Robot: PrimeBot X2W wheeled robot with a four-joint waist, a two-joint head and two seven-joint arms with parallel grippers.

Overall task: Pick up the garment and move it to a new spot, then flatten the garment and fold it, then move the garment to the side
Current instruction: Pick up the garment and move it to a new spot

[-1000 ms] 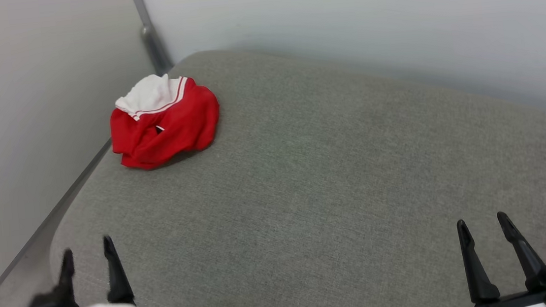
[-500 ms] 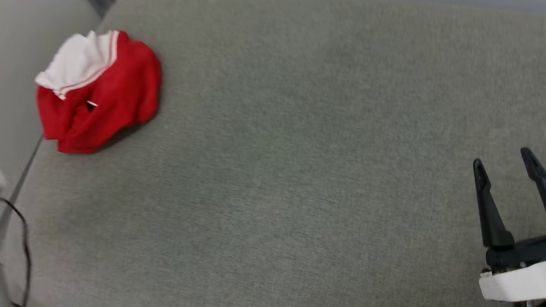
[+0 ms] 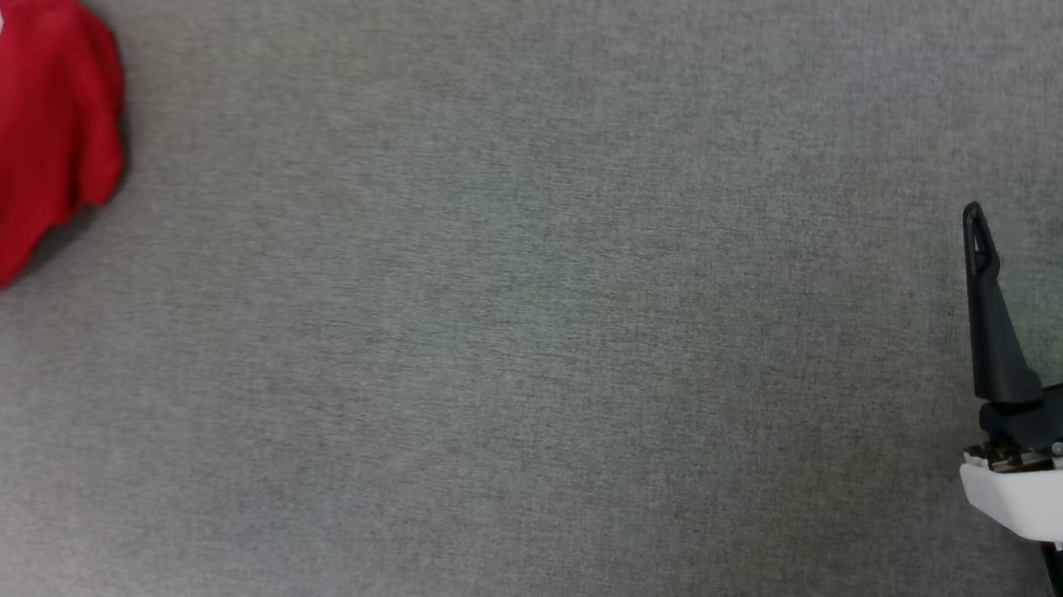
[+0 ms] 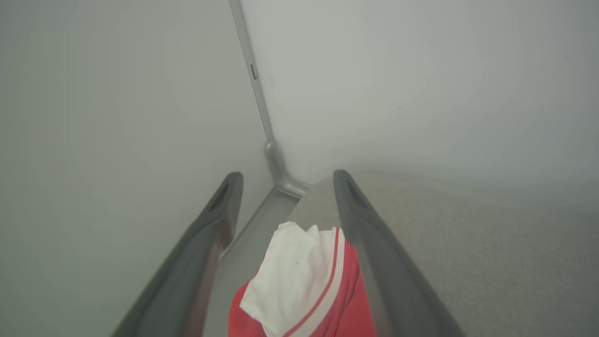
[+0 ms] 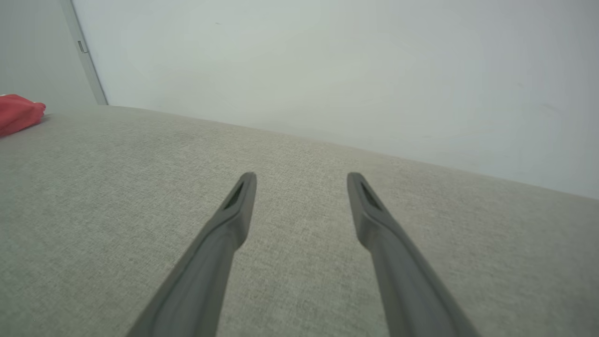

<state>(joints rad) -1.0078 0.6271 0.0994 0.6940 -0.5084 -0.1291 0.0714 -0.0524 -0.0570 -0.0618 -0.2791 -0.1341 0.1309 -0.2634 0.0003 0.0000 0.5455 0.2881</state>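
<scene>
Head view, crumpled red garment (image 3: 10,161) with white, stripe-trimmed sleeve at grey cushion's (image 3: 535,337) upper left, right gripper (image 3: 1033,197) spread wide, empty, lower right, left wrist view, left gripper (image 4: 288,174) spread wide over garment, seemingly not touching, right wrist view, garment far left.

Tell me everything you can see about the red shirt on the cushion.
The shirt is soft red cloth with a white part edged by a red-white stripe. It lies crumpled in a rounded heap on the gray cushion, near its corner by the walls. The left gripper is open, the heap showing between its fingers in the left wrist view; they do not touch it.
</scene>
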